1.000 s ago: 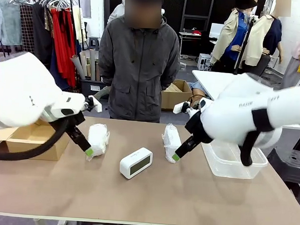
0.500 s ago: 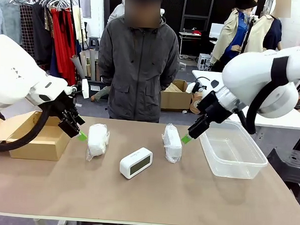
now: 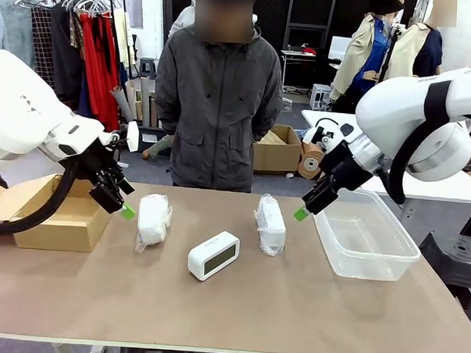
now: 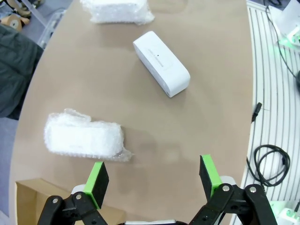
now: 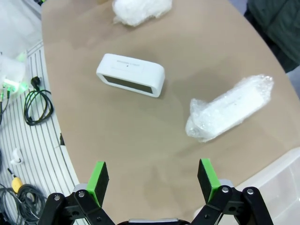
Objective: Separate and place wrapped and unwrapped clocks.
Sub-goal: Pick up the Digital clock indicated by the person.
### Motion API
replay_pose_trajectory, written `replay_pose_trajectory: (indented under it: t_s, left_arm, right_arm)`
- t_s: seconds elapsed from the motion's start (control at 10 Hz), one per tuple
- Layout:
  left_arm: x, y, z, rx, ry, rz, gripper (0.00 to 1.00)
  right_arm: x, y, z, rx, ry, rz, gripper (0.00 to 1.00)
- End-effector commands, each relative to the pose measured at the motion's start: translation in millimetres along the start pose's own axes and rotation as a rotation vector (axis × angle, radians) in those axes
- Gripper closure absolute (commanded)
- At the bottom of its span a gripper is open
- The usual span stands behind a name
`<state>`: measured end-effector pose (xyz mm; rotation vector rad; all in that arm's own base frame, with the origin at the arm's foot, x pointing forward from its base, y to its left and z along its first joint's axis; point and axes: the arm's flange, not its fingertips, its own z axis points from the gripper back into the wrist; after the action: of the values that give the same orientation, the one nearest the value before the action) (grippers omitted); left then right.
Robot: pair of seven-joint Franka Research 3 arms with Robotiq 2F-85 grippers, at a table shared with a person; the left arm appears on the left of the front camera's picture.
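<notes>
Unwrapped clock sits nearest the robot's edge of the table, between the two wrapped ones. It is a white rounded-rectangular body with a dark screen facing the robot, its long axis set diagonally.

Left wrapped bundle lies a little farther back, an oblong in crinkly translucent white plastic with its long axis running away from the robot. Right wrapped bundle matches it in form and orientation.

Left gripper hovers above the table with its fingers spread wide and nothing between them. Its bundle lies ahead and to the fingers' left in the left wrist view, long axis roughly parallel to the line joining the green pads. A grasp across the narrow side probably requires a wrist roll first.

Right gripper is likewise spread and empty. Its bundle lies ahead and to the right in the right wrist view, long axis oblique to the pads.

Each arm is nearer its own bundle; both are well apart from the bare clock.

Cardboard box stands at far left, and the clear tub at far right.
</notes>
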<state>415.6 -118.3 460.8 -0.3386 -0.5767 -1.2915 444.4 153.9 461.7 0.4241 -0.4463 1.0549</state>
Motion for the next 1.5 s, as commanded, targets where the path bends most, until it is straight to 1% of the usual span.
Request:
replay_pose_trajectory:
  t_s: [0.0, 0.1, 0.2, 0.3, 0.5, 0.7, 0.8, 0.9, 1.1, 1.2, 1.4]
  left_arm:
    - [-1.4, 0.9, 0.2, -0.004, -0.007, 0.004, 0.00]
    - [0.6, 9.8, 6.3, -0.042, -0.020, -0.004, 0.00]
    - [0.1, 22.6, 11.8, -0.095, -0.018, -0.019, 0.00]
    - [-4.4, 37.6, 17.8, -0.145, -0.049, -0.030, 0.00]
    - [-4.0, 56.3, 30.6, -0.196, -0.094, -0.090, 0.00]
    - [-0.8, 71.8, 48.9, -0.155, -0.133, -0.132, 0.00]
    - [-1.3, 78.1, 57.9, -0.157, -0.163, -0.165, 0.00]
    - [-4.1, 85.3, 65.3, -0.203, -0.219, -0.174, 0.00]
    - [-7.1, 91.3, 72.5, -0.191, -0.264, -0.156, 0.00]
    - [-7.0, 92.5, 76.5, -0.171, -0.278, -0.155, 0.00]
    - [-8.4, 96.2, 84.1, -0.111, -0.272, -0.141, 0.00]
  right_arm:
    - [-1.6, -4.1, 2.3, -0.014, -0.008, -0.007, 0.00]
    - [1.9, -12.1, 2.9, -0.027, -0.038, 0.093, 0.00]
    - [9.0, -20.9, 9.0, -0.002, -0.069, 0.159, 0.00]
    - [15.2, -31.6, 14.4, 0.053, -0.098, 0.220, 0.00]
    - [27.3, -48.9, 29.9, 0.104, -0.164, 0.289, 0.00]
    - [35.4, -56.9, 46.0, 0.096, -0.246, 0.276, 0.00]
    - [35.2, -62.6, 54.7, 0.108, -0.284, 0.280, 0.00]
    - [32.6, -69.7, 65.2, 0.154, -0.304, 0.313, 0.00]
    - [22.7, -84.7, 83.3, 0.145, -0.332, 0.340, 0.00]
    - [16.8, -89.1, 89.7, 0.144, -0.315, 0.352, 0.00]
    - [7.4, -96.6, 100.6, 0.145, -0.294, 0.377, 0.00]
